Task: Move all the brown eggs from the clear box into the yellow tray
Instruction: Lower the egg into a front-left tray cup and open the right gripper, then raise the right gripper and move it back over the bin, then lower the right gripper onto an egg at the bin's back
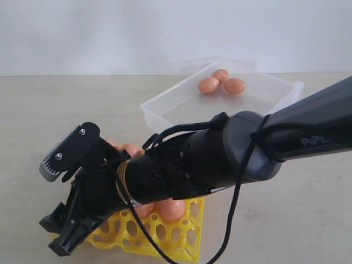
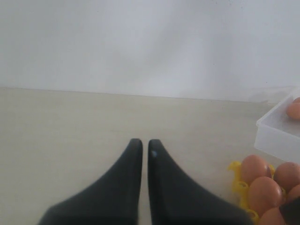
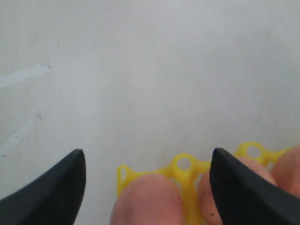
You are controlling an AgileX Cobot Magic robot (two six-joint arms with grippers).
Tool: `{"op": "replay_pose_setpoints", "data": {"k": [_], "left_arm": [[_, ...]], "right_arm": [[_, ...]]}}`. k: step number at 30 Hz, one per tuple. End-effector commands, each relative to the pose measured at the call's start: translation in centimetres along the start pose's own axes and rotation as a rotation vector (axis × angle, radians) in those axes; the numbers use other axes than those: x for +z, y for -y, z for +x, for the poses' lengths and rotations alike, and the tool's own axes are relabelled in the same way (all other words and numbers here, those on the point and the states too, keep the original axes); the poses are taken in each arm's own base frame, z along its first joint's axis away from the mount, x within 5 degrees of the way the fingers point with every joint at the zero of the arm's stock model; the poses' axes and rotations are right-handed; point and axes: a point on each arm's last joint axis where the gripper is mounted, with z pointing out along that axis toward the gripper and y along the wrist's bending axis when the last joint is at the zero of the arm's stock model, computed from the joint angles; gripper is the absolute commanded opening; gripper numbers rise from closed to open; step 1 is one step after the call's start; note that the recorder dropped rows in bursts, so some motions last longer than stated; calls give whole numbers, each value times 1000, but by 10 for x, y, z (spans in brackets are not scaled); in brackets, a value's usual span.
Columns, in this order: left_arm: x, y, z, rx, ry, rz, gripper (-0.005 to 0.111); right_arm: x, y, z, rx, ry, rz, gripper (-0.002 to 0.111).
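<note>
Holding right end effector (image 3: 147,157) spread wide, empty, above brown eggs (image 3: 145,199) in yellow tray (image 3: 183,164), apparently to leave one seated, with left end effector (image 2: 145,143) closed on nothing.

The right tool (image 3: 147,158) gapes wide; the left tool (image 2: 145,143) is closed.
</note>
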Motion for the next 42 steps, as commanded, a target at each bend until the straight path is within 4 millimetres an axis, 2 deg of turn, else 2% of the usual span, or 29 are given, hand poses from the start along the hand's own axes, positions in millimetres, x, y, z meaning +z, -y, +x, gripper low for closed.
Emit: {"op": "replay_pose_setpoints", "data": {"k": [1, 5, 8, 11, 14, 15, 16, 20, 22, 24, 26, 28, 31, 34, 36, 39, 42], "left_arm": [[0, 0, 0, -1, 6, -5, 4], [0, 0, 0, -1, 6, -5, 4], [0, 0, 0, -1, 6, -5, 4], [0, 0, 0, -1, 6, -5, 4], [0, 0, 0, -1, 6, -5, 4], [0, 0, 0, -1, 6, -5, 4], [0, 0, 0, -1, 6, -5, 4], [0, 0, 0, -1, 6, -5, 4], [0, 0, 0, -1, 6, -5, 4], [0, 0, 0, -1, 6, -5, 4], [0, 0, 0, -1, 6, -5, 4], [0, 0, 0, -1, 6, -5, 4], [0, 0, 0, -1, 6, -5, 4], [0, 0, 0, -1, 6, -5, 4], [0, 0, 0, -1, 6, -5, 4], [0, 0, 0, -1, 6, -5, 4], [0, 0, 0, -1, 6, -5, 4]], "right_arm": [[-19, 4, -21, -77, 40, 68, 66], [-28, 4, -31, -117, 64, 104, 66], [-35, 7, -37, -73, 78, 153, 63], [-45, 12, -43, 12, 72, 229, 44], [-58, 19, -51, -19, 10, 336, 6], [-64, 23, -57, -49, -4, 373, 1], [-69, 26, -64, -82, -2, 397, 1], [-93, 53, -94, -76, 29, 533, 1], [-112, 78, -107, 52, 39, 652, 1], [-131, 108, -110, 190, 8, 797, 1], [-150, 137, -105, 260, -61, 931, 1], [-166, 165, -88, 313, -176, 1025, 1], [-182, 195, -57, 360, -335, 1017, 1], [-189, 225, -24, 583, -388, 873, 1], [-191, 242, -13, 726, -391, 707, 1], [-190, 268, -9, 815, -316, 418, 1], [-191, 297, -12, 852, -191, 359, 1]]}}
